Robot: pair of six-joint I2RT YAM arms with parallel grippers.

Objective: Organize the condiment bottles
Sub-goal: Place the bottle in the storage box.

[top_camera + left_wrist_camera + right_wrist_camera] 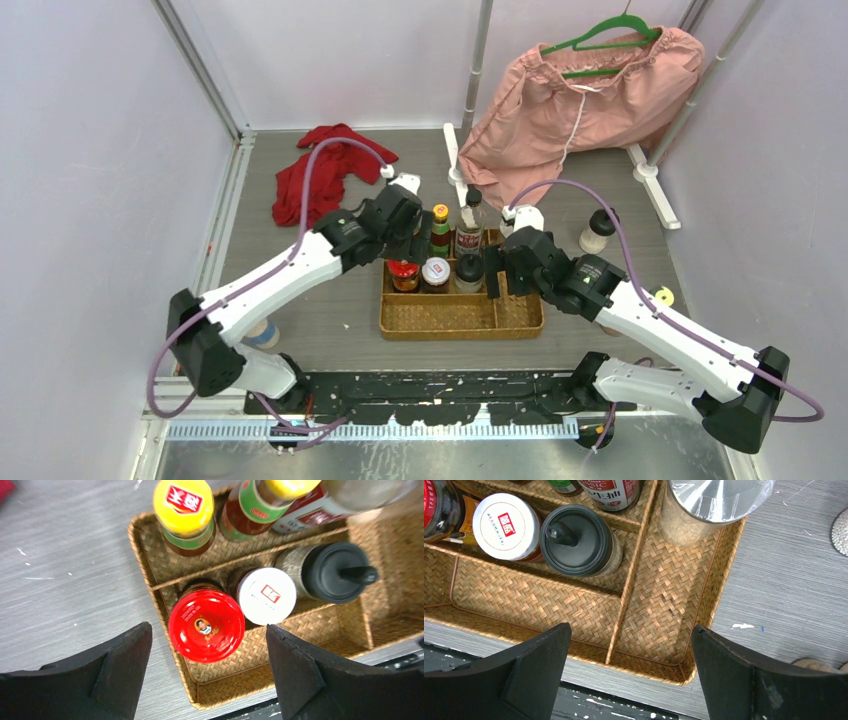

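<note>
Left gripper (pixel 209 630) hangs spread over the red-lidded jar (pixel 205 624) in the wicker tray (pixel 155 567); right gripper (pixel 631 629) gapes empty too (placement looks done). Next I'd draw both arms back from the tray.

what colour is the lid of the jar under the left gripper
The lid is red with a small picture at its centre; clearest in the left wrist view.

Rough woven wicker tray (pixel 574 605); glossy red lid (pixel 206 625); matt black plastic cap (pixel 334 572); shiny silver lid (pixel 719 497) under clear film; grained matt grey tabletop (pixel 65 580); matt black fingers (pixel 117 667).
</note>
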